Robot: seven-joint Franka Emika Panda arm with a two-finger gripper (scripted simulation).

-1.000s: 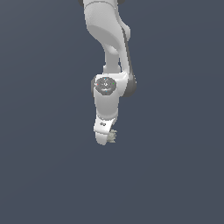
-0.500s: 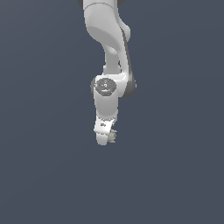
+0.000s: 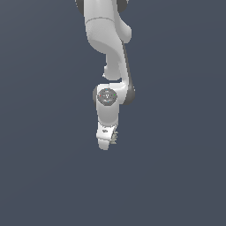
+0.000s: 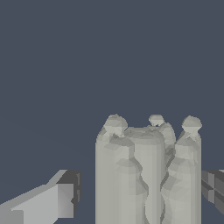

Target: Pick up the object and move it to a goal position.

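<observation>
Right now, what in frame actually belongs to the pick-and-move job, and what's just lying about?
Belongs to the job:
- the object, pale ridged block sitting between the fingers
- the gripper, at the arm's low end, object at its tip

Lying about:
- nothing else shows; only plain dark grey background in both views, and no goal marker is visible

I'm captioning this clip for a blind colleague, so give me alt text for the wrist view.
A pale grey-beige object made of clustered, knob-topped columns fills the lower middle of the frame, standing between the gripper's two fingers, one on each side. Behind it is only plain dark blue-grey background.
</observation>
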